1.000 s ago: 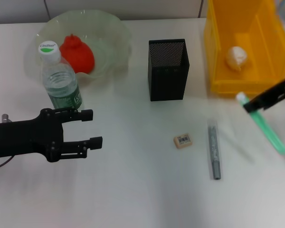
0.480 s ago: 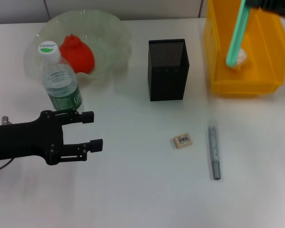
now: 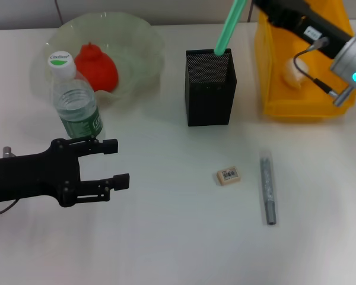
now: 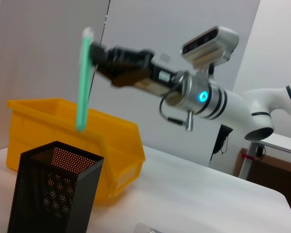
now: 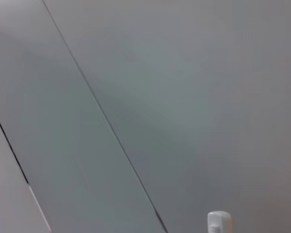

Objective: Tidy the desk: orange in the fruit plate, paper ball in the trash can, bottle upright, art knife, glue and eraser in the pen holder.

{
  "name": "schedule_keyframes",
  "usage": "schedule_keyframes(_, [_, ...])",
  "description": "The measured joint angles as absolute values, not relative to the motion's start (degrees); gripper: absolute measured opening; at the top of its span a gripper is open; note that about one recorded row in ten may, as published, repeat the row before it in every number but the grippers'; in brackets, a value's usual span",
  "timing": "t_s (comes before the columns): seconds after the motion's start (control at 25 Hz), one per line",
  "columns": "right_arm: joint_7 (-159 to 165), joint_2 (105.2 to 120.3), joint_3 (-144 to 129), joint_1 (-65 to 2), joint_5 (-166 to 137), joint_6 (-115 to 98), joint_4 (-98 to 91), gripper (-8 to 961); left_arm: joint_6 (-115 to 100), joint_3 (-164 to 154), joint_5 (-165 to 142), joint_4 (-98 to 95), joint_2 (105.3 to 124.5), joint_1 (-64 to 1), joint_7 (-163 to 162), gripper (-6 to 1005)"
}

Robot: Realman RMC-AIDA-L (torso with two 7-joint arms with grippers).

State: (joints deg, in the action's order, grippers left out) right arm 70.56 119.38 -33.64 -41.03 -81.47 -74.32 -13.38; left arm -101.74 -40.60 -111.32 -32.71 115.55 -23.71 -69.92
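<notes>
While the right gripper [image 4: 98, 53] is holding the glue [image 3: 226, 29] near its white-capped upper end, the stick is hanging almost vertical with its lower tip just above the mouth of the pen holder [image 3: 209, 89]. In the left wrist view the tip is sitting a little above the mesh rim, not yet inside. Jaws are closed on the stick.

Handling judgement: the glue is looking light, slim and rigid, with smooth plastic sides, so it is probably prone to swinging or slipping in a pinch taken so close to one end. A hold high on the barrel is leaving the lower length free to enter the cup, which suits the drop. Release is best made once the tip is inside the rim, so the stick is not bouncing off the mesh edge.

The left gripper [image 3: 113, 162] is hovering low over the table near the bottle [image 3: 75, 98], fingers spread apart and holding nothing.

Task state, judged from layout:
- orange [image 3: 97, 66] is lying in the fruit plate [image 3: 139, 35]
- paper ball [image 3: 294, 72] is lying in the trash can [image 3: 285, 101]
- bottle is standing upright beside the plate
- eraser [image 3: 229, 176] is lying on the table, apart from the holder
- grey metallic rod [image 3: 267, 187], likely the art knife, is lying just beside the eraser, also on the table
</notes>
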Motion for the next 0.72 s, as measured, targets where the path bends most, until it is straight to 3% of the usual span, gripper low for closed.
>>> schedule_keyframes(0.2, [71.99,119.30,-36.92,-40.72,-81.44,-73.07,-14.16,154,-101.60,-40.51,-111.25,-32.69,115.34,-23.18,-69.83,793])
schedule_keyframes(0.56, [80.60,119.07,-46.30,-34.44,-81.68,-79.69,-28.62,501,-101.35,-40.51,-111.25,-32.79,115.17,-23.07,-69.71,792])
schedule_keyframes(0.72, [91.30,118.07,-51.69,-31.44,-87.79,-83.45,-41.79,669,-101.29,-40.52,-111.50,-32.79,115.07,-22.82,-69.70,792])
